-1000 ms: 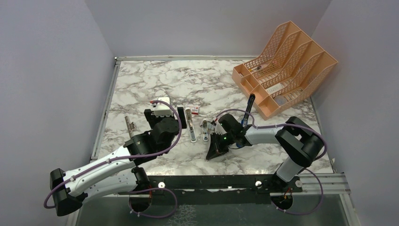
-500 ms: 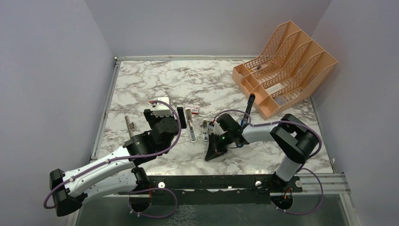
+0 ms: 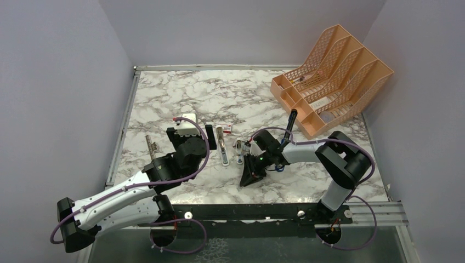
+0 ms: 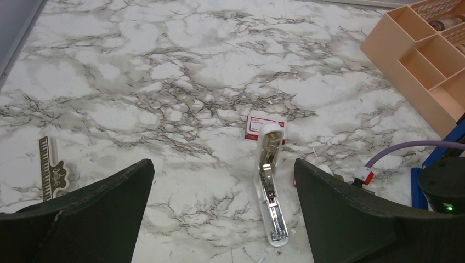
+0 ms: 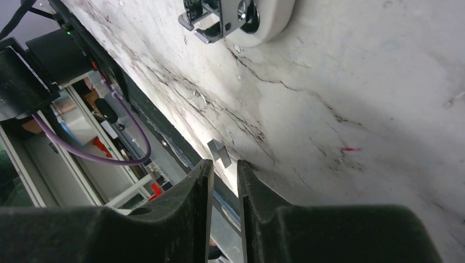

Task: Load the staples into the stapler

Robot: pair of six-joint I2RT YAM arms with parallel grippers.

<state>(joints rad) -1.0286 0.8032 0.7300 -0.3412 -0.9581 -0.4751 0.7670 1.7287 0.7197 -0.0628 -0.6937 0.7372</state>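
1. The marble table (image 3: pixel 181 93) carries everything. An orange file rack (image 3: pixel 332 76) stands at its far right corner.
2. The left hand (image 4: pixel 222 216) hovers left of the middle. Its fingers (image 4: pixel 82 219) are spread wide, with nothing between them.
3. The right hand (image 5: pixel 225 164) sits low over the table right of the middle, pointing toward the near edge. Its fingers (image 5: pixel 175 219) stand slightly apart, and only a narrow empty gap shows between them.
4. A blue-and-black tool (image 3: pixel 289 126) lies between the right arm and the rack.
5. The stapler (image 4: pixel 271 197) lies on the table between the two hands. It runs near to far with its silver channel facing up, and its far end is just beside a red-and-white box (image 4: pixel 257 123).
6. A small white piece with metal parts (image 5: pixel 241 16) lies right of the stapler, near the right hand.
7. The staples (image 5: pixel 219 152), a small grey block, lie on the table just past the right fingertips, close to the near edge and not in the stapler.
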